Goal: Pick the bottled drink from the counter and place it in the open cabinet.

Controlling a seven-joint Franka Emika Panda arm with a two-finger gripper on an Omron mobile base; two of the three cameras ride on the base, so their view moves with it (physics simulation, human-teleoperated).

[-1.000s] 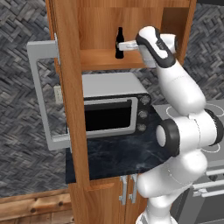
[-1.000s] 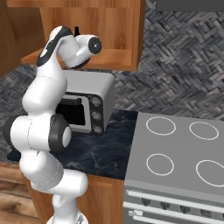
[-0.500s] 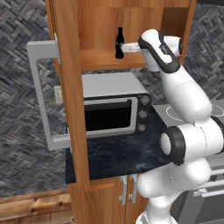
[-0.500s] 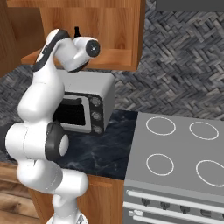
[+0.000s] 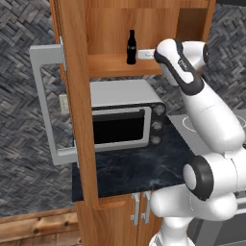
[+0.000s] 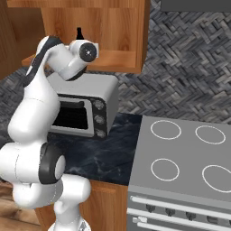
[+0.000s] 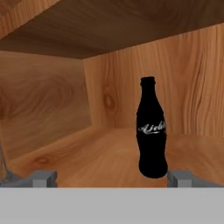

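Both jaws spread, clear of bottled drink (image 7: pixel 152 133).

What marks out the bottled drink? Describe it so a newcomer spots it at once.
Find the open cabinet above the silver microwave. On its shelf stands the bottled drink, upright, just ahead of the gripper. It is small, black and narrow-necked, with a white script label, the only thing on that shelf.
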